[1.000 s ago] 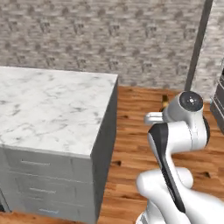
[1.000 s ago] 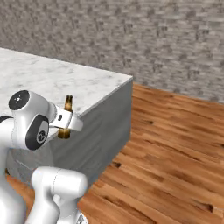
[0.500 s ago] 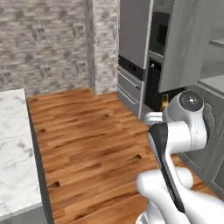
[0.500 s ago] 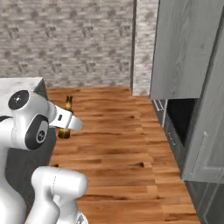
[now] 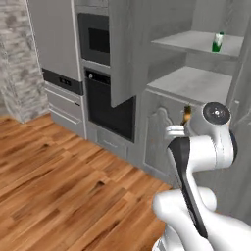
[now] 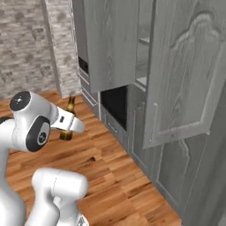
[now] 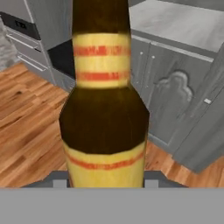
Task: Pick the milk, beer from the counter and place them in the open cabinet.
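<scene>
Note that the end effector [image 6: 67,129] is closed on the beer [image 7: 104,94]; in the hand view the bottle stands between the finger tips, gripped low on its body. Its long axis runs upright, neck upward, as the right base view confirms, where the beer shows against the wood floor just past the wrist. The open cabinet [image 5: 196,83] lies ahead of the bottle and above it: in the left base view the bottle's cap shows just beside the arm's wrist, below the edge of the lower shelf, and in front of the arched-panel lower door. The milk [image 5: 217,42] already stands on the upper shelf, toward the front right, well apart from the bottle. Judge the remaining move as a lift and a forward reach, so that the base of the bottle clears the shelf edge before it travels inward. Keep the bottle upright throughout. Mind the open cabinet door [image 6: 187,75] at the side in the right base view; treat it as the nearest obstruction.
</scene>
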Available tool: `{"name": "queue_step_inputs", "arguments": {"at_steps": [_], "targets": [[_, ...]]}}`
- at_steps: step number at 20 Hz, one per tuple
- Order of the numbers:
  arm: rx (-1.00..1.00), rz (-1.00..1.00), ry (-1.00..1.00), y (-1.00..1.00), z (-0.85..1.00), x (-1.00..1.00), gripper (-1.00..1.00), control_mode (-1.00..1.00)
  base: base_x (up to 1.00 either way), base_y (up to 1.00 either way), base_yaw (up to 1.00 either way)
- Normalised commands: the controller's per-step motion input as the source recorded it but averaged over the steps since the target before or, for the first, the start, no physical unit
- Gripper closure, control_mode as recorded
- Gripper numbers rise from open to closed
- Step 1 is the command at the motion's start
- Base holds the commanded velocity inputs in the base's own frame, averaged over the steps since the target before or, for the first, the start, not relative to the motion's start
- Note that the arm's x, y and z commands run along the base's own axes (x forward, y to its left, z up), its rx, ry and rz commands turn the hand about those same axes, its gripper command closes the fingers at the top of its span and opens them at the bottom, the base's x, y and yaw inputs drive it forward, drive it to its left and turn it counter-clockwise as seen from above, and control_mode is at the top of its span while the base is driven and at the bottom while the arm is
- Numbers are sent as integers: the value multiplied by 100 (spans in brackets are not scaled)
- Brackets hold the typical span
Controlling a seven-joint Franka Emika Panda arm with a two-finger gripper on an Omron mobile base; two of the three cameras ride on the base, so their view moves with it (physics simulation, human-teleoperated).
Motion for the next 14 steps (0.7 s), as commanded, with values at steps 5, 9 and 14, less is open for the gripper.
{"name": "queue_step_inputs", "arguments": {"at_steps": [5, 9, 14], "targets": [[0, 0, 0, 0, 0, 0, 100, 100, 87, 37, -23], [0, 0, 0, 0, 0, 0, 100, 100, 87, 21, -16], [0, 0, 0, 0, 0, 0, 100, 100, 29, -25, -35]]}}
